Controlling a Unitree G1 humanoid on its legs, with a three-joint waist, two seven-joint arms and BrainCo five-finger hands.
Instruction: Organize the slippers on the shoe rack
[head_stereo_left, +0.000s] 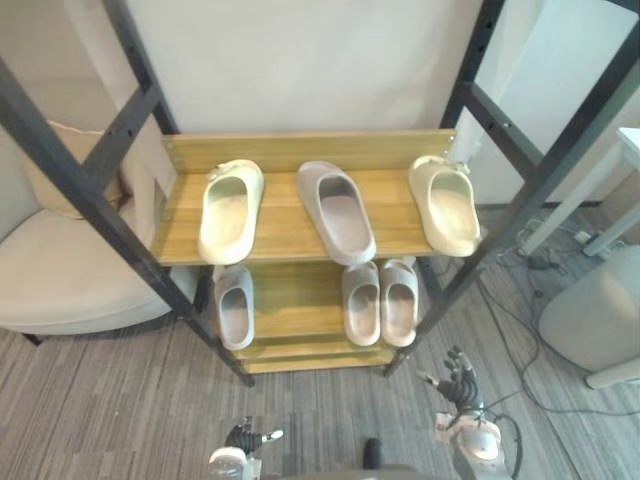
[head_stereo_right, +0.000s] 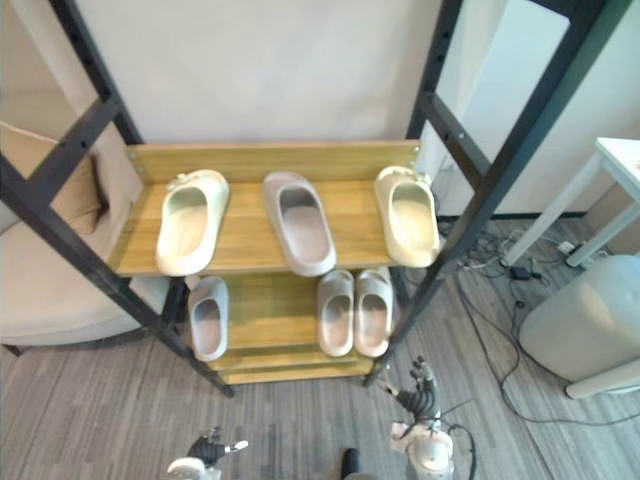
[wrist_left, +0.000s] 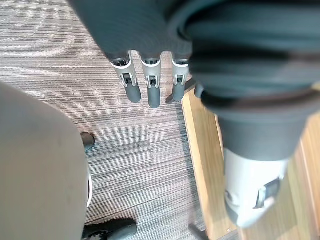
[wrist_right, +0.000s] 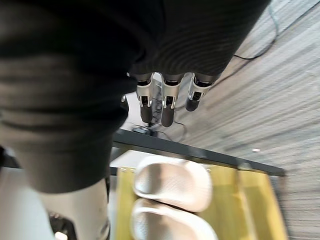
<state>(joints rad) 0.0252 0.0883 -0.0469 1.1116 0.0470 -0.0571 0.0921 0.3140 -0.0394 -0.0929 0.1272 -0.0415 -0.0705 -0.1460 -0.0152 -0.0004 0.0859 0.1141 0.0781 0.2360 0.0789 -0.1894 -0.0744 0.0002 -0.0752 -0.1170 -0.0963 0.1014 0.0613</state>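
Three slippers lie on the top shelf of the shoe rack (head_stereo_left: 282, 222), a cream slipper (head_stereo_left: 230, 210) at the left, a greyish slipper (head_stereo_left: 337, 210) in the middle and another cream one (head_stereo_left: 445, 205) at the right. On the lower shelf a single grey slipper (head_stereo_left: 235, 310) and a grey pair (head_stereo_left: 380, 302) show below the top shelf's front edge. The left hand (head_stereo_left: 243, 438) and right hand (head_stereo_left: 462, 390) hang low over the floor before the rack, partly cut off, fingers straight and empty in their wrist views.

Left hand (head_stereo_left: 244, 438) and right hand (head_stereo_left: 461, 384) hang low (both relaxed, empty).
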